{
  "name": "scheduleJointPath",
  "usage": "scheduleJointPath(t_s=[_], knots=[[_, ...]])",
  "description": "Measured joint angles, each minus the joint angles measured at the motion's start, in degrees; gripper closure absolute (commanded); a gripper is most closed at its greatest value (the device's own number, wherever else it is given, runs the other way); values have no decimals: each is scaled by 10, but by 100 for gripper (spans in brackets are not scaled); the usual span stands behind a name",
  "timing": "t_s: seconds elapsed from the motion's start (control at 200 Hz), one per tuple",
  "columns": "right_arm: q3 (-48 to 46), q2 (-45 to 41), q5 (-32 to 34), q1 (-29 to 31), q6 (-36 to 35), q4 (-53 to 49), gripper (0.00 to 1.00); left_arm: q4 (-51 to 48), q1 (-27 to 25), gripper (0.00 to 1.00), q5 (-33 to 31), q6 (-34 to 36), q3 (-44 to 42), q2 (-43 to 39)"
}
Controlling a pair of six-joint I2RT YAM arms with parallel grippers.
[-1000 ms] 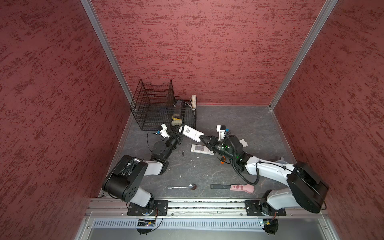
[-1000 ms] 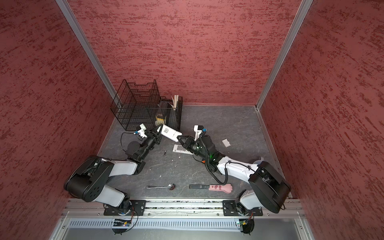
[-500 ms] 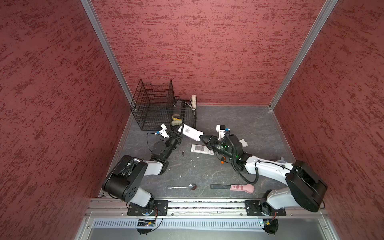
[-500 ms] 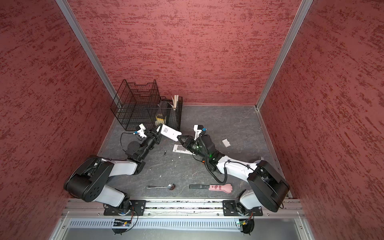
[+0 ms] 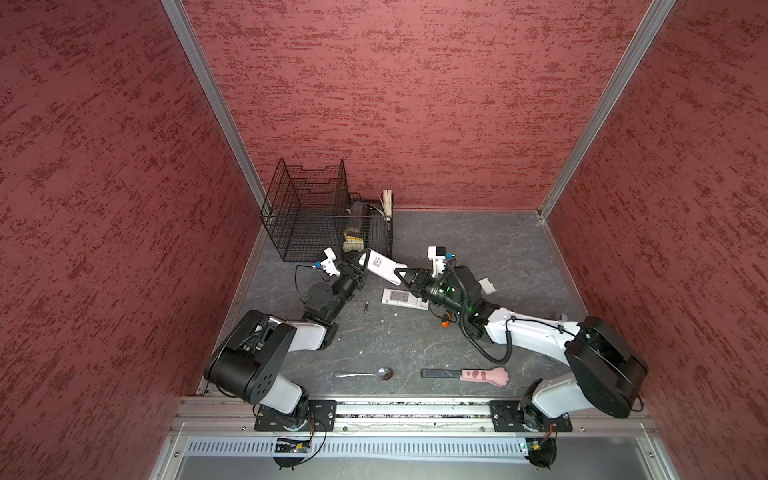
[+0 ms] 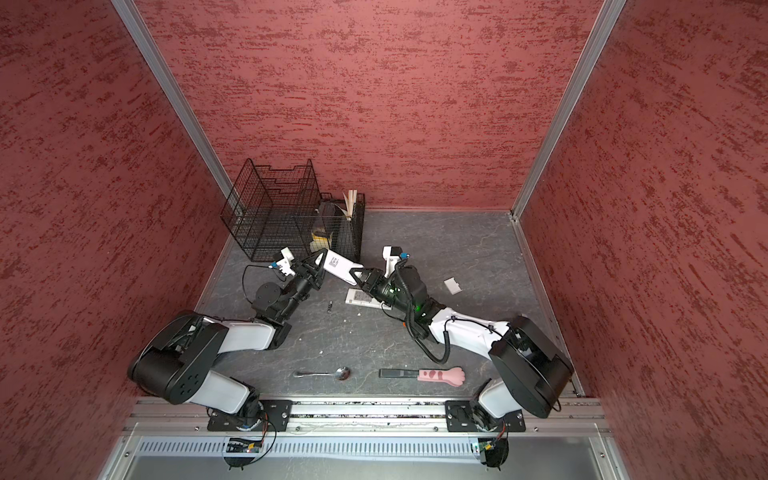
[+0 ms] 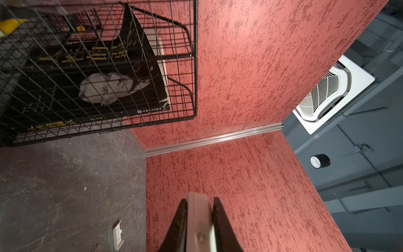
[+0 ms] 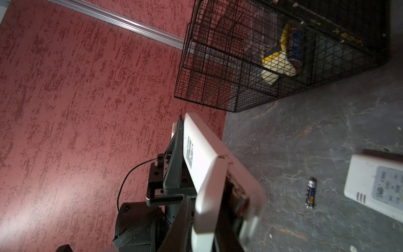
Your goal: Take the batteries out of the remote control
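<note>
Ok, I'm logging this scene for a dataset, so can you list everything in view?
held remote: one, white, raised off the table between both arms
second remote: one, white, flat on the table, mid-scene
battery: one, black, loose on the table left of the second remote
battery cover: one, white, on the table beside the right arm
orange-tipped tool: one, mostly hidden under the right arm
spoon: one, silver, near the front edge
paw-handled tool: one, pink handle, black blade, right of the spoon
wire rack: one, black, back left corner
book: one, black, inside the rack
table: one, dark grey
left gripper: black, jaws shut on the held remote's end
right gripper: black, jaws shut on its other end
</note>
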Motion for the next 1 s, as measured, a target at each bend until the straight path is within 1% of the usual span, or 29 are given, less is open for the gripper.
scheduleJointPath(t_s=[0.07, 0.311, 0.416, 0.581, 0.837, 0.927, 1.002], knots=[[0, 2, -1, 0, 0, 2, 83, 0, 0, 100, 1, 0, 0, 0], [0, 2, -5, 0, 2, 8, 94, 0, 1, 100, 1, 0, 0, 0], [0, 2, -5, 0, 2, 8, 96, 0, 5, 100, 4, 0, 0, 0], [-1, -6, -7, 1, 0, -1, 98, -2, 22, 100, 14, 0, -2, -5], [-2, -59, -7, -2, -11, -28, 99, -9, 40, 100, 19, 7, -5, -23], [-2, -82, -7, -11, -26, -57, 99, -16, 39, 100, 23, 10, -17, -30], [0, -108, -6, -31, -50, -107, 99, -38, 38, 100, 24, 17, -37, -45]])
